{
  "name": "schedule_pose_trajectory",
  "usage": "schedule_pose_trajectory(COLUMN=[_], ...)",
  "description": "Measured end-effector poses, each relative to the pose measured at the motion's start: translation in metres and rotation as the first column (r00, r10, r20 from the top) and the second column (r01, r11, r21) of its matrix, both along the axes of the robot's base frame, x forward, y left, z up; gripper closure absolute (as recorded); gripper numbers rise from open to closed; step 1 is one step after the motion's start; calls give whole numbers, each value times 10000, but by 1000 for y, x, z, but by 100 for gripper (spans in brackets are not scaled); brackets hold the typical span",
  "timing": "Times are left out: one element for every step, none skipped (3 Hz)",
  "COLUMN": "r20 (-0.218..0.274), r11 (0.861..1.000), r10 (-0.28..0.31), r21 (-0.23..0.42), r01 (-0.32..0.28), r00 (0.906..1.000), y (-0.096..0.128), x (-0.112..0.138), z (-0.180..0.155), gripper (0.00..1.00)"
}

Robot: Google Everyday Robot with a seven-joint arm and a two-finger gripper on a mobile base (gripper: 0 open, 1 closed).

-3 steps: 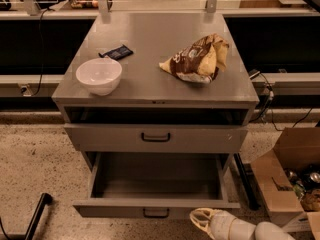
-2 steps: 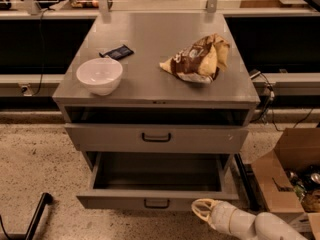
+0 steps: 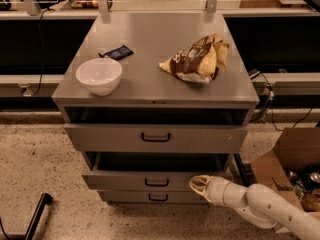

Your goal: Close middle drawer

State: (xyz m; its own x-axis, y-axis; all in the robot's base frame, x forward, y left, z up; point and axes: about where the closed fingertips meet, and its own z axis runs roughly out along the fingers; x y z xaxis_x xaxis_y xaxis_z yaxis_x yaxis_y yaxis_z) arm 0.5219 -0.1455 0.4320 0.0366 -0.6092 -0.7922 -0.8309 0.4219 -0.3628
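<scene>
The grey metal cabinet has three drawers. The middle drawer, with a low wide front and a small black handle, stands only slightly out, with a dark gap above its front. My gripper is at the right part of that drawer front, touching or very close to it, on the white arm coming in from the lower right. The top drawer above has a larger black handle. The lowest drawer sits just below.
On the cabinet top stand a white bowl, a dark packet and a brown chip bag. An open cardboard box with items stands on the floor at right. A black bar lies at lower left.
The middle drawer has slid in from wide open to nearly shut. My gripper has moved forward and up with the drawer front.
</scene>
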Motion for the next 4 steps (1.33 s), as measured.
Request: schedule_pose_trajectory(r20=[40, 189, 587, 1015], r11=[10000, 9999, 9995, 9978], r10=[17, 79, -176, -525], r21=[-29, -138, -260, -346], r01=[-17, -77, 191, 563], r00=[10000, 9998, 9981, 9934], y=[2, 10, 18, 20], x=[1, 4, 5, 10], z=[-1, -4, -9, -10], gripper=[100, 100, 100, 100])
